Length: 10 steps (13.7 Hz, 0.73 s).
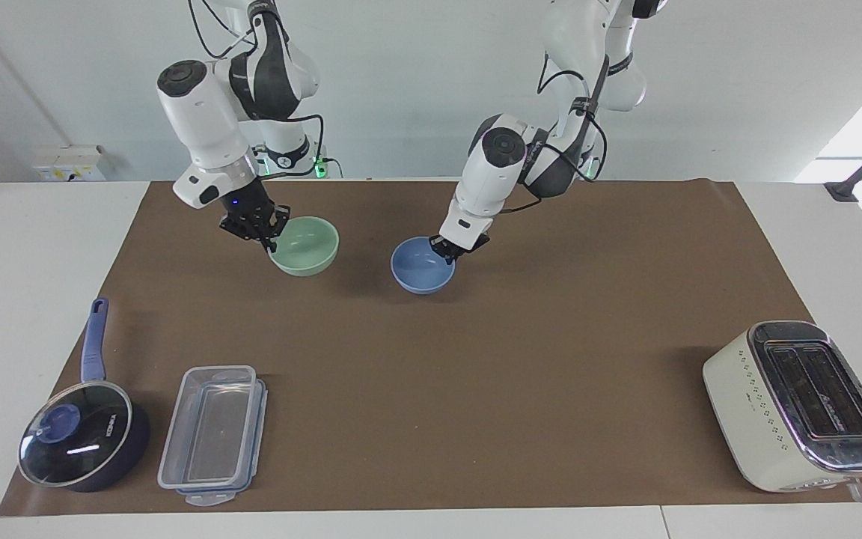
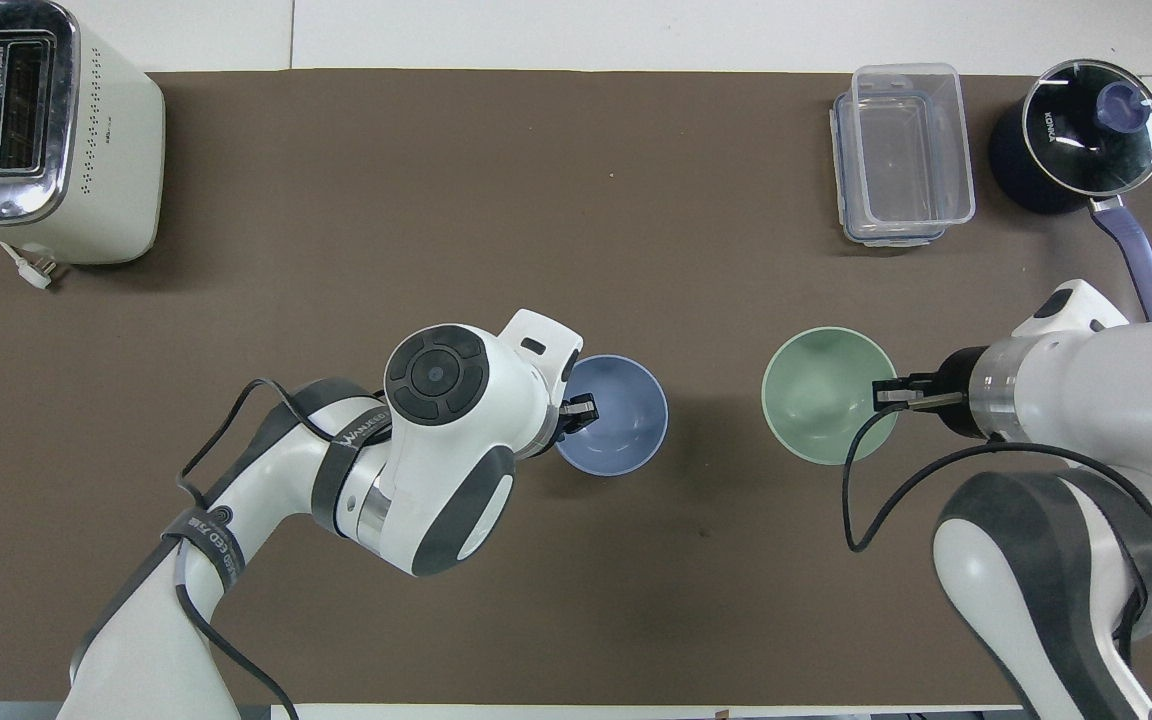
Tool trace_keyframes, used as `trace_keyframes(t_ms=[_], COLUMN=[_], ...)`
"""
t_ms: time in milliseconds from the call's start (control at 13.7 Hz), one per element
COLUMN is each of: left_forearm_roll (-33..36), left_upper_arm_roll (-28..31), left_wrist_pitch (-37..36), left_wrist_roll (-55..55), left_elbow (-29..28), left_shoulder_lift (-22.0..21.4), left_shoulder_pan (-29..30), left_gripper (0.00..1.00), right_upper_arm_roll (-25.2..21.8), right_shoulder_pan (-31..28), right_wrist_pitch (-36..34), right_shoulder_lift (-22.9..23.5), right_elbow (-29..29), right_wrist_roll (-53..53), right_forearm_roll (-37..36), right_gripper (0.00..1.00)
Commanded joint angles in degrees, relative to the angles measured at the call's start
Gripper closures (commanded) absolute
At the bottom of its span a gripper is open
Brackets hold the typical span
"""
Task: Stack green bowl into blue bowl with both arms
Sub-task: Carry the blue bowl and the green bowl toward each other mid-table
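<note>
The left gripper (image 1: 447,251) pinches the blue bowl (image 1: 422,265) by its rim; the right gripper (image 1: 266,238) pinches the green bowl (image 1: 304,245), both mid-worktop (image 1: 521,359) with bare mat between. The saucepan (image 1: 83,443) lid reads KONKA.

Green bowl (image 1: 305,245) in right gripper (image 1: 269,241), blue bowl (image 1: 421,265) in left gripper (image 1: 447,255), side by side

Bright, even light; soft shadows

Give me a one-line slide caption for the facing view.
Left tool grips the blue bowl rim, right tool the green bowl, bowls apart mid-table.
</note>
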Motion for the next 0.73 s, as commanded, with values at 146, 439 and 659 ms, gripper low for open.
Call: trace_keyframes(t_ms=[146, 439, 659], left_forearm_roll=[0.22, 2.25, 2.25], left_upper_arm_roll=[1.33, 1.33, 1.33], left_wrist_pitch=[1.85, 1.24, 0.01], left_wrist_roll=[0.77, 0.77, 0.86], left_elbow=[-1.13, -0.96, -0.70], left_shoulder_lift=[0.05, -0.04, -0.56], left_shoulder_pan=[-0.94, -0.94, -0.42], left_gripper=[1.00, 0.00, 0.00], right_upper_arm_roll=[-0.25, -0.25, -0.25], right_shoulder_pan=[2.51, 5.33, 8.13], right_wrist_pitch=[-3.05, -3.15, -2.53], right_shoulder_lift=[1.26, 2.14, 3.54], right_elbow=[3.89, 5.13, 5.74], right_wrist_roll=[6.89, 13.57, 16.80], right_forearm_roll=[0.96, 0.96, 0.96], right_gripper=[1.00, 1.00, 1.00])
